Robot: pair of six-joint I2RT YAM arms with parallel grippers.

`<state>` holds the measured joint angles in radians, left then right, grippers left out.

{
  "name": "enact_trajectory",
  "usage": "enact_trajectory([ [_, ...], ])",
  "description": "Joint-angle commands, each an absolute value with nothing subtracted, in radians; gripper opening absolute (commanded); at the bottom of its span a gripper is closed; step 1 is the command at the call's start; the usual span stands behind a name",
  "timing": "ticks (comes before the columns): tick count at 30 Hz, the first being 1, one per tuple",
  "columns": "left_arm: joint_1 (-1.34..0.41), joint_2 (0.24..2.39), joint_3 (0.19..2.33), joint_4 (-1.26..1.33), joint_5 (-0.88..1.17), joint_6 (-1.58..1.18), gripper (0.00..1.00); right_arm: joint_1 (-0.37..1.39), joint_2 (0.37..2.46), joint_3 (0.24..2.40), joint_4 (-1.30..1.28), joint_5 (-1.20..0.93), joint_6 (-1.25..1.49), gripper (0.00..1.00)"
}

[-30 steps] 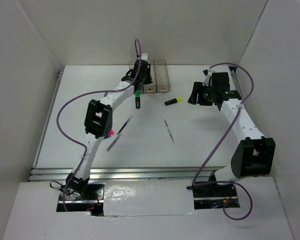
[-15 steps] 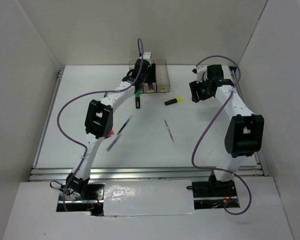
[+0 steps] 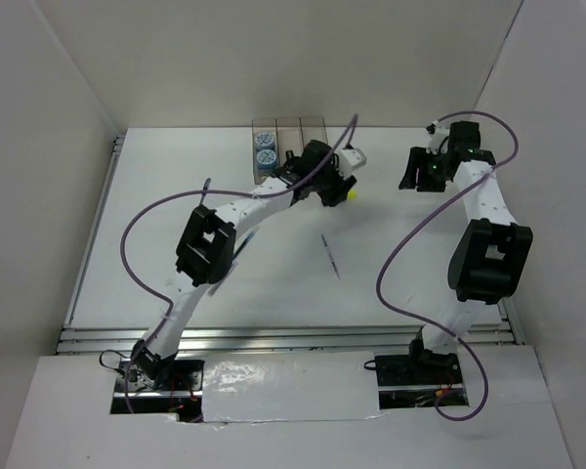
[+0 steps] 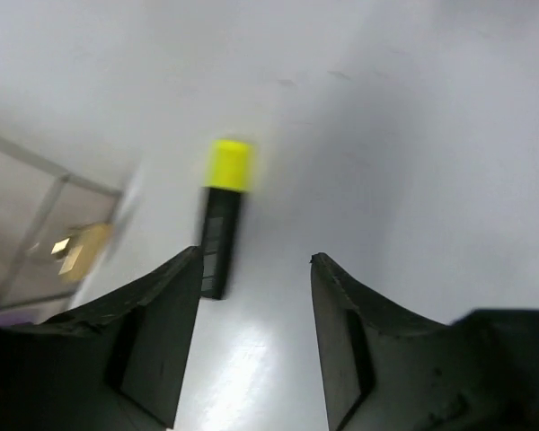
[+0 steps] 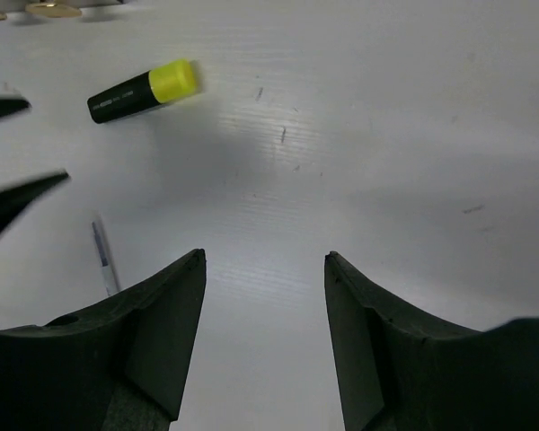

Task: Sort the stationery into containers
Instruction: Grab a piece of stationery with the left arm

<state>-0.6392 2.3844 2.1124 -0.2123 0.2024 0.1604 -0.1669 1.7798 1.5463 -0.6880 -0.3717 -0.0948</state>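
Stationery was partly sorted; the yellow highlighter (image 4: 223,224) looked next.
A pen (image 3: 329,256) lay loose at its 6 o'clock; the left gripper (image 4: 256,269) hovered spread beside the highlighter, the right gripper (image 5: 265,260) spread and empty; at 11 o'clock, two tape rolls (image 3: 265,158) sat in the containers' (image 3: 313,122) left box.

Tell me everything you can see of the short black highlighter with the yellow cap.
The short black highlighter with the yellow cap has a black plastic-looking barrel and a stubby bright yellow cap, fitted on. It lies flat on the white table, no other stationery touching it. The open left gripper hovers at its black end; contact cannot be told.
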Motion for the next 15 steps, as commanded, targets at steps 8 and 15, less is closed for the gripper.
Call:
enact_trajectory([
  [8, -0.667, 2.454, 2.214, -0.282, 0.186, 0.25, 0.85, -0.213, 1.666, 1.514, -0.745, -0.463, -0.058, 0.62],
  [15, -0.626, 2.483, 2.209, -0.241, 0.244, 0.209, 0.89, -0.207, 1.657, 1.488, -0.752, -0.489, -0.063, 0.65],
])
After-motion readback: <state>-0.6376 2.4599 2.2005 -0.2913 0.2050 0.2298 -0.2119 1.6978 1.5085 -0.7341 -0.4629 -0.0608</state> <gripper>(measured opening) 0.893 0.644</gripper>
